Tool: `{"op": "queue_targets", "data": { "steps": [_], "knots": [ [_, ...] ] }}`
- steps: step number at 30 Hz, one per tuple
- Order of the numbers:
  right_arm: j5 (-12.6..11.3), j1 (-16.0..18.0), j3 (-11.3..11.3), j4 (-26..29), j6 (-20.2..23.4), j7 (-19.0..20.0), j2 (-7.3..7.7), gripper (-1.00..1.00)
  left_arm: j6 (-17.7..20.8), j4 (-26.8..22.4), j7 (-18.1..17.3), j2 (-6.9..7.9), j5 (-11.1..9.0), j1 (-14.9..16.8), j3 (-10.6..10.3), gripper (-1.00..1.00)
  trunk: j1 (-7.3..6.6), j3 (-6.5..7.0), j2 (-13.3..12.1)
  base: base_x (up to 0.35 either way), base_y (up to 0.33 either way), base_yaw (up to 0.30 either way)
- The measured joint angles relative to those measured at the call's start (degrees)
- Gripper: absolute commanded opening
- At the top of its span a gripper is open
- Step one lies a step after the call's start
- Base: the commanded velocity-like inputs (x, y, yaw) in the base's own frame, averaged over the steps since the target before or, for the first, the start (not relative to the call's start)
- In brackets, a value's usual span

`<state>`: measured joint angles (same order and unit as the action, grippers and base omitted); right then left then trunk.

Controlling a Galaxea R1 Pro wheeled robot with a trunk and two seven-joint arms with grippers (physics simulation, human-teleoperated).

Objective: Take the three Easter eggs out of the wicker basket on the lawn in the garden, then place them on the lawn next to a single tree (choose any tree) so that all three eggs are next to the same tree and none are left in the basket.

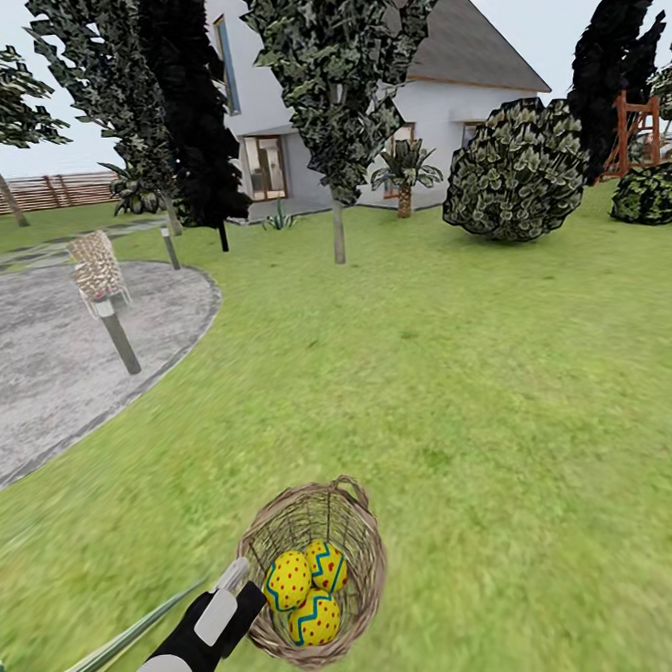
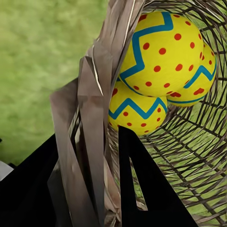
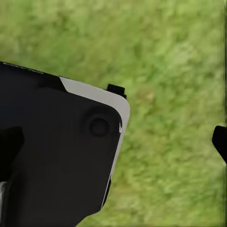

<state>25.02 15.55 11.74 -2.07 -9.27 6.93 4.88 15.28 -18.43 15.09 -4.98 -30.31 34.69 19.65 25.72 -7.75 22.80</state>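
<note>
At lower centre, three Easter eggs (image 1: 308,584) are lying in the wicker basket (image 1: 364,565), whose rim our left gripper (image 1: 238,583) is pinching; smooth, rounded shells probably need grasping across the middle. Right gripper state: empty.

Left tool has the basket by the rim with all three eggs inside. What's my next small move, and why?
Probably keep the grip and roll forward toward the pale-trunked tree. The left tool clamps the wicker basket rim, one finger inside the wall, and the three Easter eggs are in it, with open lawn between.
</note>
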Motion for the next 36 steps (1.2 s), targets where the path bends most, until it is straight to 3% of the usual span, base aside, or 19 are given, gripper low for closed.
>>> {"op": "queue_targets", "data": {
  "steps": [36],
  "knots": [
    [0.0,0.0,0.0,0.0,0.0,0.0,0.00,1.00,0.0,0.0,0.0,-0.05,0.0,0.0,0.0,-1.00,0.00,0.00,0.0,0.301,-0.160,0.000]
  ]
}}
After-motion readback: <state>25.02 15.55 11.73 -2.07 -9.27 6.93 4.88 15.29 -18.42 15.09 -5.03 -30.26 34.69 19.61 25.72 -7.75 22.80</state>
